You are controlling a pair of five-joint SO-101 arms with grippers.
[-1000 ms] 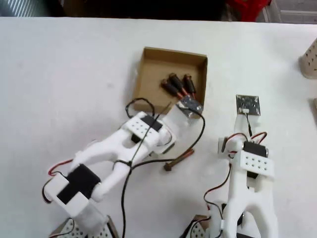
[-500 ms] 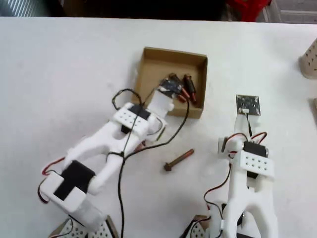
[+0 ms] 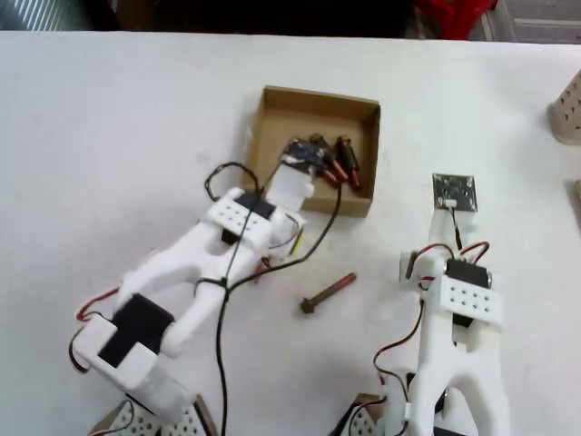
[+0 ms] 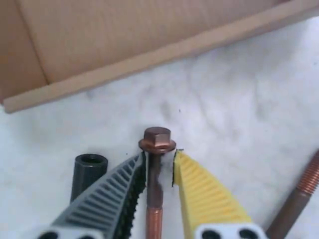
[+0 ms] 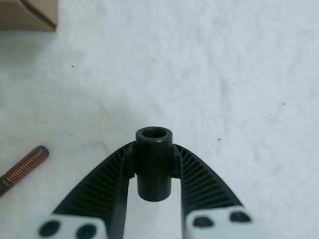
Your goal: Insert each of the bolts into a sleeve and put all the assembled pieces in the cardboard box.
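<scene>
**Bolt [image 4: 156, 142] not yet held as our left arm shifts**

Within a second our left arm slides from the front-right corner of the box [image 3: 318, 94] to its front wall. Our left jaws stand open around the bare bolt just outside that wall, a spare sleeve [image 4: 89, 172] beside them. Our right jaws pinch a sleeve [image 5: 154, 164] and stay put. We judge mating comes next; a loose bolt [image 3: 329, 292] waits.

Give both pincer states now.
Left pincer: open around a bolt.
Right pincer: closed on a sleeve.
</scene>
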